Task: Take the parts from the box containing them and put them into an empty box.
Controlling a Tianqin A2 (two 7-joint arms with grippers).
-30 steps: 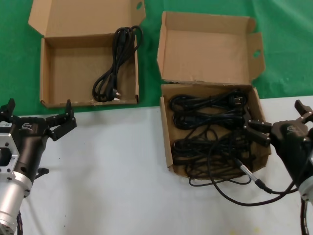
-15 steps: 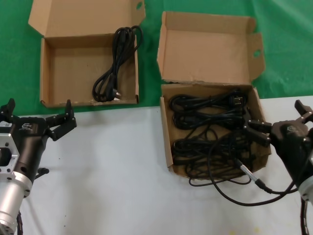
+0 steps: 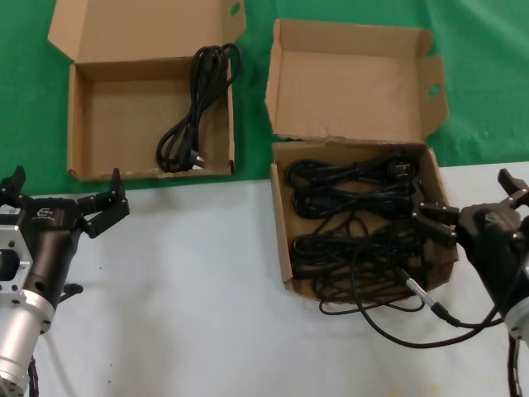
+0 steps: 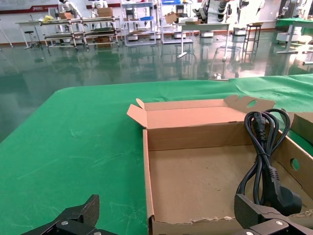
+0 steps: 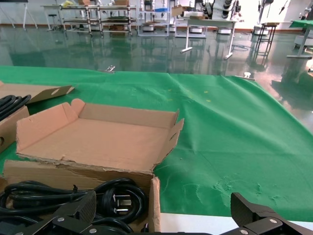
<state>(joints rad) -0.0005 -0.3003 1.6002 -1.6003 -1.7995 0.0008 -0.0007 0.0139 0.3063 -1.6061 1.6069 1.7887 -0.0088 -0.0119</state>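
The box containing the parts (image 3: 283, 240), with a ragged torn lid fold, sits right of centre and holds several black coiled power cords (image 3: 355, 215). The clean-edged box (image 3: 83, 124) at the far left holds one cord (image 3: 194, 107). My left gripper (image 3: 66, 188) is open and empty, just in front of that box's near wall; the left wrist view shows the box (image 4: 195, 181), its cord (image 4: 264, 156) and my gripper (image 4: 166, 223). My right gripper (image 3: 473, 198) is open and empty at the full box's right edge. The right wrist view shows my gripper (image 5: 164, 220), one finger over the cords (image 5: 115, 196), and the box lid (image 5: 98, 137).
My right arm's thin cable with a silver-and-black connector (image 3: 417, 291) loops over the full box's front corner onto the white table (image 3: 190, 289). Green cloth (image 3: 479, 83) covers the table's far part under both boxes.
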